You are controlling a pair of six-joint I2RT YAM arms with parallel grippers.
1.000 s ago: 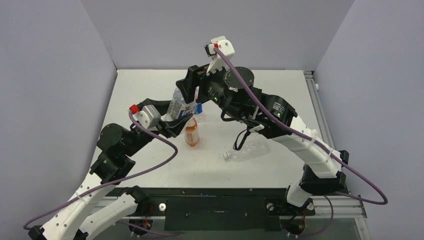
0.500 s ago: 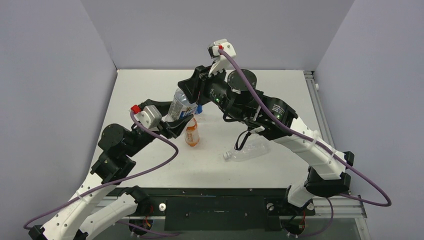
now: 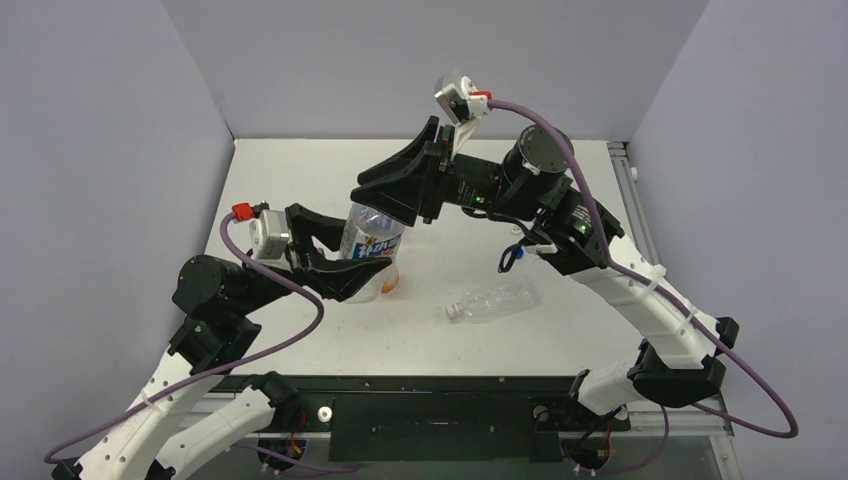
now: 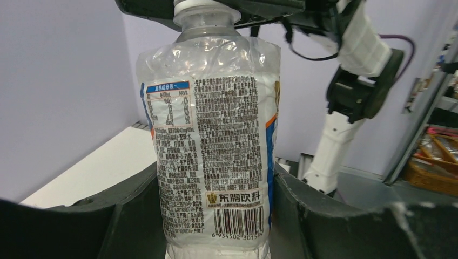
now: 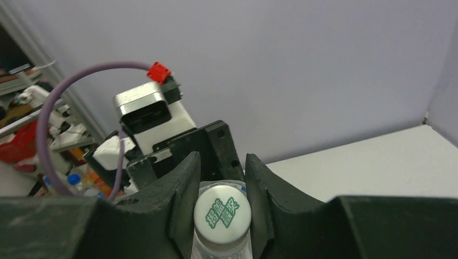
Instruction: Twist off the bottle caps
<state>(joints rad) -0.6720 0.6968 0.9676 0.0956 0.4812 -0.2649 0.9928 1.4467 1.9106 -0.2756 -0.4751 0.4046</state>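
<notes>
The short bottle (image 3: 372, 238) with the blue-white label is held upright above the table. My left gripper (image 3: 358, 262) is shut on its lower body; in the left wrist view the bottle (image 4: 216, 124) fills the space between my two fingers (image 4: 129, 216). My right gripper (image 3: 388, 203) is shut on its white cap (image 5: 221, 213), which carries green characters, with a finger (image 5: 183, 199) pressed on each side. The orange bottle (image 3: 389, 284) stands mostly hidden behind my left gripper. The plain unlabelled bottle (image 3: 497, 300) lies on its side with its pale cap (image 3: 453, 312) on. The Pepsi bottle is hidden.
The white table (image 3: 560, 180) is walled by grey panels at the back and both sides. A black rail (image 3: 430, 405) runs along the near edge between the arm bases.
Both arms have raised the short bottle and brought it nearer, in front of the orange bottle. My right wrist has turned round on the cap; its camera mount has swung to the right.
</notes>
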